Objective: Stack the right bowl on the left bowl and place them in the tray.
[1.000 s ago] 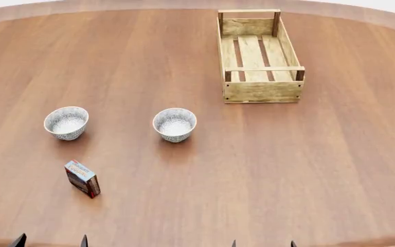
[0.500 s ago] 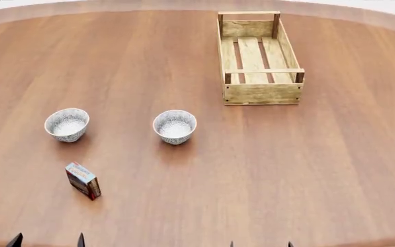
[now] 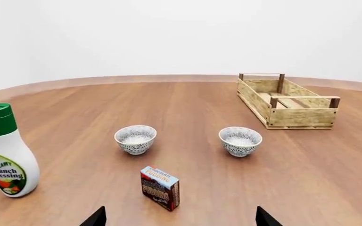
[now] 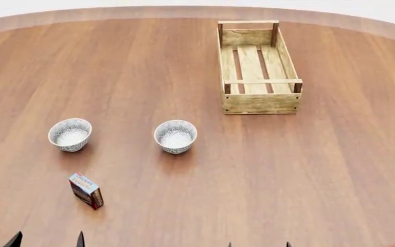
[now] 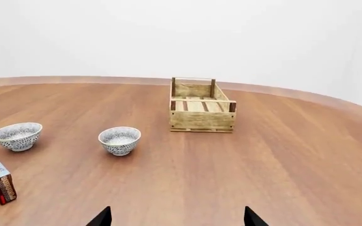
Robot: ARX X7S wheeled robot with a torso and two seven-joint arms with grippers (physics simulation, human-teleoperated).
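On table [image 4: 335, 170], scene shifted lower in head view since 1.0 s ago. Right bowl [image 4: 175, 136], left bowl [image 4: 70, 134] unstacked; tray [image 4: 259, 103] beyond. Left gripper [image 3: 177, 220], right gripper [image 5: 177, 217] spread wide, nothing held. Task unstarted.

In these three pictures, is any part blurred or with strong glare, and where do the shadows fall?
Head view: sharp, no glare; the two speckled white bowls cast only faint soft shadows on the brown wooden table. Left wrist view: sharp enough to read the white ranch dressing bottle. Right wrist view: even light, slight shade inside the light-wood slatted tray.
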